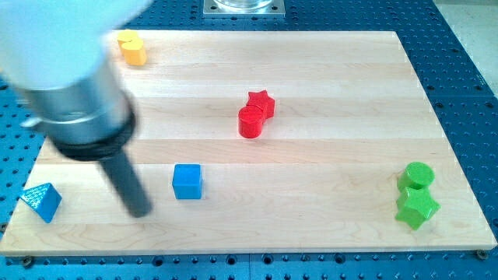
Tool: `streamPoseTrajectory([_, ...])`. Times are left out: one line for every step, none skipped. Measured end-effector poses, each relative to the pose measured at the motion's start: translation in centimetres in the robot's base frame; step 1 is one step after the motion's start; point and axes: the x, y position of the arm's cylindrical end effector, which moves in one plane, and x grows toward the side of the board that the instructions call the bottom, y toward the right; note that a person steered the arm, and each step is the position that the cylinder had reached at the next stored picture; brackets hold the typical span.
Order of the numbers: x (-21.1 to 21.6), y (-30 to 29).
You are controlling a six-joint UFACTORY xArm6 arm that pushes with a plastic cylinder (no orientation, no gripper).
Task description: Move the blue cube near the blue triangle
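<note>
My tip is sitting between the blue triangle at lower left and the blue cube, on the cube's wrong side; no jaws are showing.

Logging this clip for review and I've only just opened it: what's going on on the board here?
A single arm ending in a dark rod is working over a wooden board. My tip rests between the blue triangle, at the view's lower left, and the blue cube, just left of the cube and not touching it. The two blue blocks are apart. Two red blocks sit mid-board, two green blocks at lower right, two yellow blocks at upper left.
</note>
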Motion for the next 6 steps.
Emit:
streamPoseTrajectory([-0.6,7.9])
streamPoseTrajectory([-4.9,10.1])
streamPoseTrajectory([-4.7,3.5])
streamPoseTrajectory([-3.9,-4.1])
streamPoseTrajectory([-3.5,2.1])
streamPoseTrajectory([-2.3,-3.3])
